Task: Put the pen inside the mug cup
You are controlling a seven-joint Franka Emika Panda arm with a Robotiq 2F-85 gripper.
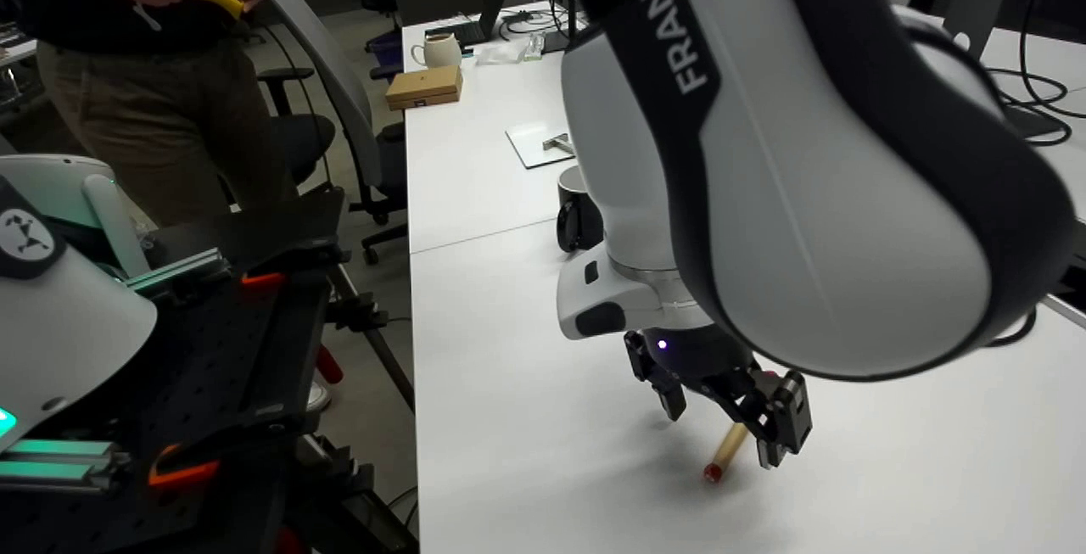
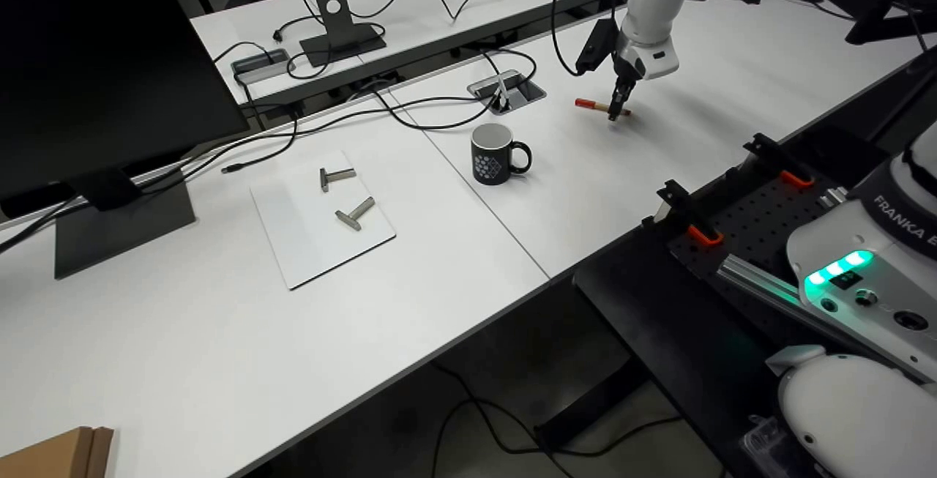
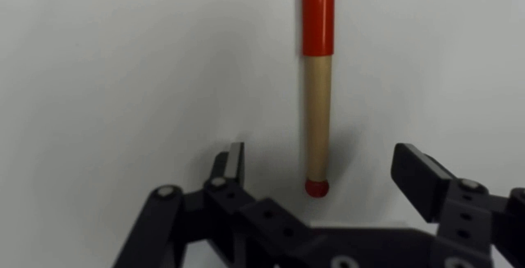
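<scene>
The pen lies flat on the white table, with a tan barrel, a long red cap and a small dark red end. It also shows in both exterior views, partly hidden by the gripper. My gripper is open and empty; its fingers stand on either side of the pen's red-ended tan part, apart from it. The gripper also shows low over the table in both exterior views. The mug cup stands upright, black with a light inside and a handle; in an exterior view the arm partly hides it.
A white board with T-shaped metal pieces lies beyond the mug. A grey socket plate and black cables lie near the table's edge. A monitor and a cardboard box stand farther along.
</scene>
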